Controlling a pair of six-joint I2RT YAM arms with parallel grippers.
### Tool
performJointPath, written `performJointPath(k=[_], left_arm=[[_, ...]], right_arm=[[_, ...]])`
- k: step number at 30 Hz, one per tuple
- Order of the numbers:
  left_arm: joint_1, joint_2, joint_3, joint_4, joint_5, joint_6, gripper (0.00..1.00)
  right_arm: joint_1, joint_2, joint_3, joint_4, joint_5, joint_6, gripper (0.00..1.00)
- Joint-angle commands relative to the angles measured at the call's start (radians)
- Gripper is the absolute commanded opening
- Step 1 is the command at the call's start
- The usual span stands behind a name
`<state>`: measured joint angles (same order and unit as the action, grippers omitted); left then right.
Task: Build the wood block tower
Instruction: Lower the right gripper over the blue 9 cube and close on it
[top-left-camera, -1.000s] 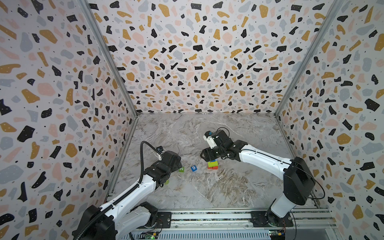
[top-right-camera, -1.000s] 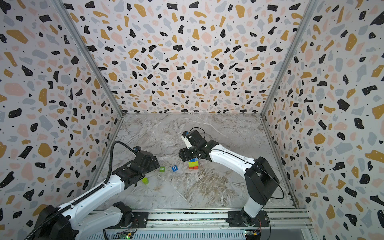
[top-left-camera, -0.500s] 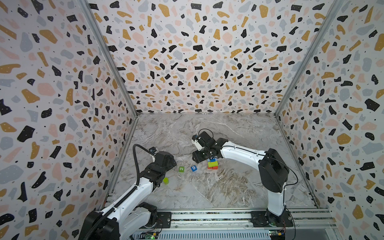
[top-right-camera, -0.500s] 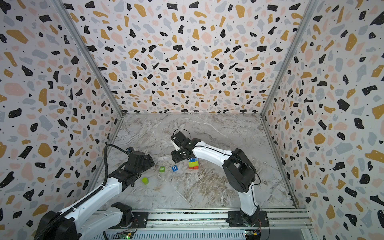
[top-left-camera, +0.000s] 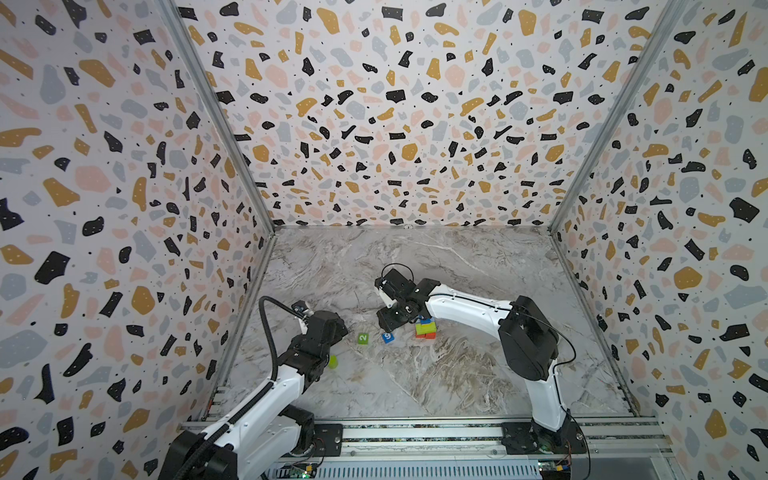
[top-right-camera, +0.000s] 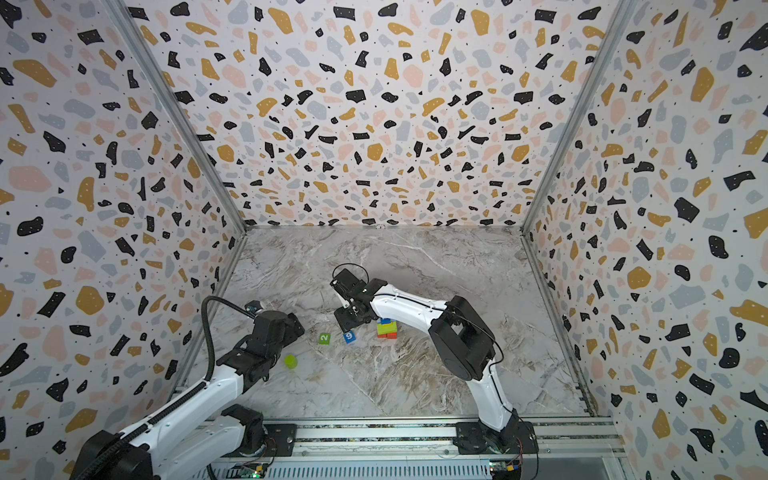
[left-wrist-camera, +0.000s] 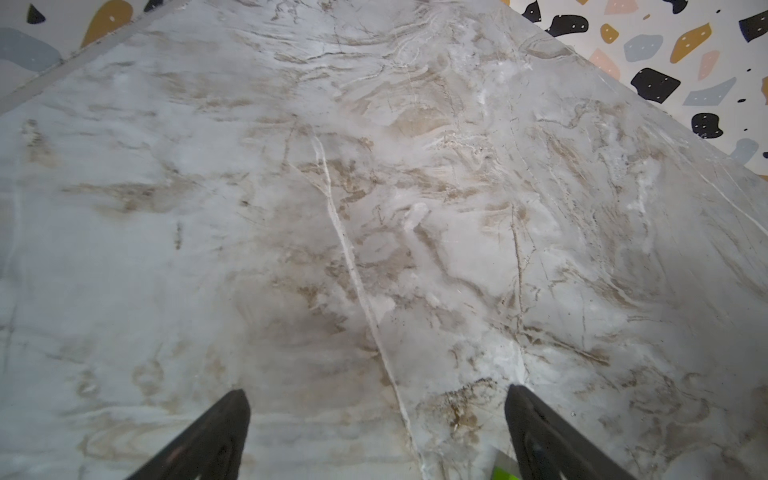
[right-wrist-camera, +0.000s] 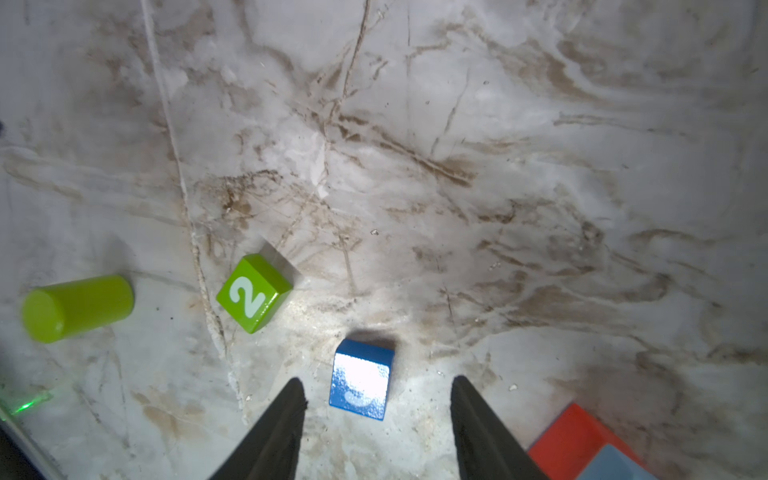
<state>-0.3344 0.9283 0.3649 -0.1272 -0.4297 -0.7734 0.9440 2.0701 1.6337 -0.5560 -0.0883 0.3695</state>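
Note:
The wood block tower (top-left-camera: 425, 329) (top-right-camera: 387, 329) is a short stack in mid-table: red at the bottom, lime green above it, blue on top. In the right wrist view its red block (right-wrist-camera: 577, 440) shows at the frame edge. Just left of it lies a blue numbered cube (top-left-camera: 387, 337) (right-wrist-camera: 360, 379). My right gripper (top-left-camera: 387, 322) (right-wrist-camera: 376, 380) is open, low over that cube, a finger on either side and a gap to each. Further left are a green cube marked 2 (top-left-camera: 363, 338) (right-wrist-camera: 253, 293) and a lime cylinder (top-left-camera: 333, 361) (right-wrist-camera: 77, 307) standing upright. My left gripper (top-left-camera: 338, 330) (left-wrist-camera: 376, 390) is open and empty above bare table.
Patterned walls (top-left-camera: 124, 208) enclose the marble table (top-left-camera: 436, 382) on three sides. The arm rail (top-left-camera: 415, 436) runs along the front edge. The right arm's elbow (top-left-camera: 525, 345) stands to the right of the tower.
My right gripper has swung left from above the tower and come down around the blue cube, its jaws a little narrower. The left arm has shifted a little left and down.

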Motion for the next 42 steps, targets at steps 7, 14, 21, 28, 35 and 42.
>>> performJointPath(k=[7,14,21,28,35,42], left_arm=[[0.006,-0.087,-0.027,0.025,-0.060,0.000,0.97],[0.008,-0.110,-0.030,0.017,-0.066,-0.007,0.97],[0.008,-0.108,-0.035,0.020,-0.064,-0.009,0.97],[0.008,-0.109,-0.032,0.016,-0.063,-0.011,0.97],[0.009,-0.109,-0.035,0.020,-0.061,-0.010,0.97],[0.008,-0.108,-0.037,0.020,-0.058,-0.011,0.96]], right_arm=[[0.024,0.061,0.084,-0.090,0.029,0.009,0.63],[0.046,0.100,0.133,-0.144,0.083,0.008,0.63],[0.073,0.108,0.124,-0.154,0.122,0.007,0.61],[0.081,0.108,0.076,-0.130,0.124,0.010,0.58],[0.090,0.135,0.104,-0.152,0.140,0.008,0.55],[0.093,0.148,0.104,-0.152,0.145,0.010,0.56]])
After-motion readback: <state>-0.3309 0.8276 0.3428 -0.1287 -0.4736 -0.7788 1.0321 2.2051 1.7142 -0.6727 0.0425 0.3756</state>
